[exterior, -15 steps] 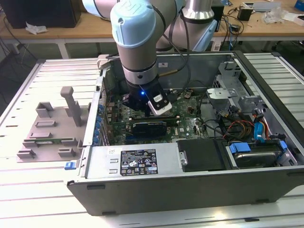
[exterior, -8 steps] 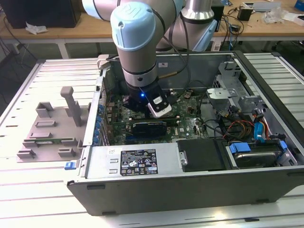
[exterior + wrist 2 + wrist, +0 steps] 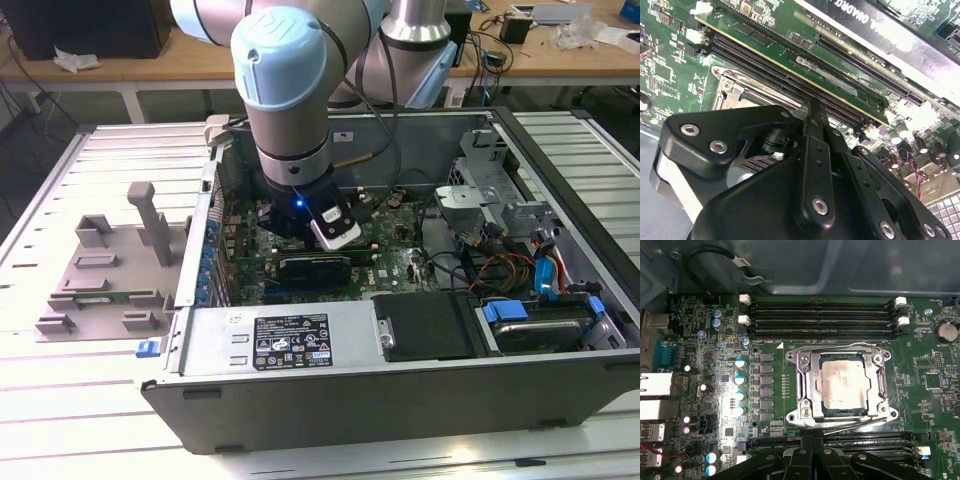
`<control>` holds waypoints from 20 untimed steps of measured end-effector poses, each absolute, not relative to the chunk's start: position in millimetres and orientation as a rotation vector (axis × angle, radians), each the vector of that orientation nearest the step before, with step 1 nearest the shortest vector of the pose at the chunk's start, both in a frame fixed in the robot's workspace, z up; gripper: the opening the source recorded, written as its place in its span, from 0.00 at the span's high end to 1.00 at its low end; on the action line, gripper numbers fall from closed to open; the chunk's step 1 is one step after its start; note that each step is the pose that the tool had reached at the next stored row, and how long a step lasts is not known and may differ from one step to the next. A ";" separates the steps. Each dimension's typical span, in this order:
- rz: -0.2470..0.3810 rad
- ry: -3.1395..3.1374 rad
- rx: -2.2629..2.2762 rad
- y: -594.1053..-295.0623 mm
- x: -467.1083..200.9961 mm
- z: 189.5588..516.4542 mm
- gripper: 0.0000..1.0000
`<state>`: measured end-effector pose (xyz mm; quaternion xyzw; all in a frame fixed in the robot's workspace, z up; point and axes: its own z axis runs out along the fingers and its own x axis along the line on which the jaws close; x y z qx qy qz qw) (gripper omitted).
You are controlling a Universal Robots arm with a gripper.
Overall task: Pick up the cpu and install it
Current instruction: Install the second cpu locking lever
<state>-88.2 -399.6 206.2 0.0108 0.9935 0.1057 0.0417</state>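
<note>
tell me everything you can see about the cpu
The cpu is a thin, flat square chip with a dull silver-grey metal top, smudged and slightly tarnished. In the first wrist view it lies flat and level inside the motherboard's socket, framed by a shiny metal bracket on all sides. Memory slots run along two opposite sides of the socket. Nothing grips it; the gripper sits just past the socket's edge.

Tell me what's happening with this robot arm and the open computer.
The arm has its gripper down inside the open computer case, just above the motherboard. In the first wrist view the cpu already lies in its socket, inside the metal frame. The gripper hangs just beside the socket, next to the memory slots.
</note>
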 end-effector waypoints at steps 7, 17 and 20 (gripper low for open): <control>0.347 3.031 0.036 -397.2 -91.0 203.3 0.89; 0.358 3.020 0.044 -394.8 -94.6 199.1 0.89; 0.358 3.020 0.045 -394.7 -94.7 201.3 0.89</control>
